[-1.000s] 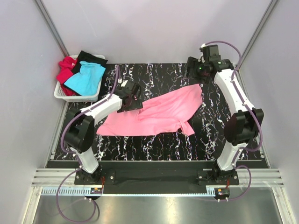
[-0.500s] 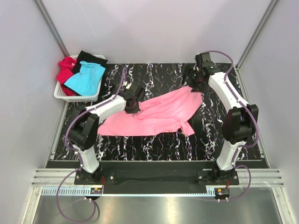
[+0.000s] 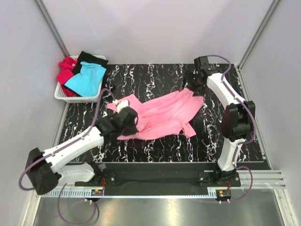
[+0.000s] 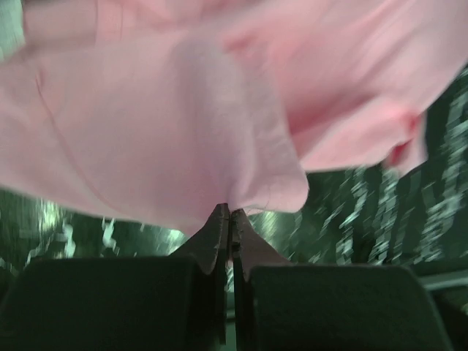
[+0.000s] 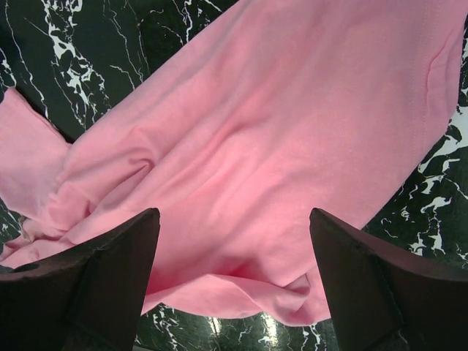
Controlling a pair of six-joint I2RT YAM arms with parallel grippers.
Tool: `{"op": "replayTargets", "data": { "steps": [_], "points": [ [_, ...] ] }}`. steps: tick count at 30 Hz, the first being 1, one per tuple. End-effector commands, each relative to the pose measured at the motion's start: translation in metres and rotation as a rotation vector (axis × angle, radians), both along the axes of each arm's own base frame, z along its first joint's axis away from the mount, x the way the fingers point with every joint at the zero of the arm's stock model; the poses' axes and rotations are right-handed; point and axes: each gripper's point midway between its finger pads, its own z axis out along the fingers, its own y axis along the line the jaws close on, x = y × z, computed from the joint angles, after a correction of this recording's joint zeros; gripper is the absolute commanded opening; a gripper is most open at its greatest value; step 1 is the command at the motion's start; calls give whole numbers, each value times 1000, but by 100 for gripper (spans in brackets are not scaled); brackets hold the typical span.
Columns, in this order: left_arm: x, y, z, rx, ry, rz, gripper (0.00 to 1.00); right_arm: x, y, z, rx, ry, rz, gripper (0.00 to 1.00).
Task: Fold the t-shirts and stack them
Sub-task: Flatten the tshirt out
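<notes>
Black marbled table (image 3: 160, 146), grey walls. Toward the near-left: my left gripper (image 3: 128, 118), jaws pressed together on a fold of the pink t-shirt (image 3: 171, 110), which lies mid-table. Far right: my right gripper (image 3: 195, 87), spread wide above the cloth's edge, holding nothing. Far-left corner: basket (image 3: 60, 95) with the turquoise t-shirt (image 3: 87, 77).

Step, I judge: spreading the pink one flat. Next, the right must pinch its edge. Only the left wrist view proves the pinch.

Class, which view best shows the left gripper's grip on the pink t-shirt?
Left wrist: the left gripper is shut, pinching an edge of the pink t-shirt. The top external view shows that gripper over the shirt's left end, jaws hidden. The right wrist view shows cloth below the open right gripper.
</notes>
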Motion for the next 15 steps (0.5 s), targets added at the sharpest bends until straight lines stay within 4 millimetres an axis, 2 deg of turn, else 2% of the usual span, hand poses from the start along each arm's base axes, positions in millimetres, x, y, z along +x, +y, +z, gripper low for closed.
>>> {"op": "replayTargets", "data": {
  "steps": [1,2,3,4,5,6,8,10,11,12,14,15],
  "points": [
    [-52,4,-50,82,206,-37,2,3,-2,-2,-3,3,-25,91],
    [-51,6,-43,112,187,-41,6,3,0,-3,6,7,-29,91],
    [-59,15,-42,177,205,-53,30,4,1,-5,12,14,-24,91],
    [-55,14,-29,188,181,-56,57,2,8,-4,41,22,-2,91],
    [-49,20,-21,217,155,-34,75,1,11,-4,56,23,16,90],
    [-48,27,-15,242,148,-19,98,-1,15,-3,65,24,35,90],
    [-30,25,12,227,70,1,99,-5,25,-5,44,19,78,90],
    [-1,39,25,218,58,65,99,-8,25,-12,22,29,82,90],
    [13,38,29,191,72,78,99,-9,24,-15,17,37,73,91],
    [41,52,31,160,56,151,99,-8,17,-22,-20,44,50,91],
    [67,58,32,137,44,168,98,-6,7,-29,-48,56,12,92],
    [90,68,23,142,43,217,98,-4,1,-32,-63,60,-12,92]
  ]
}}
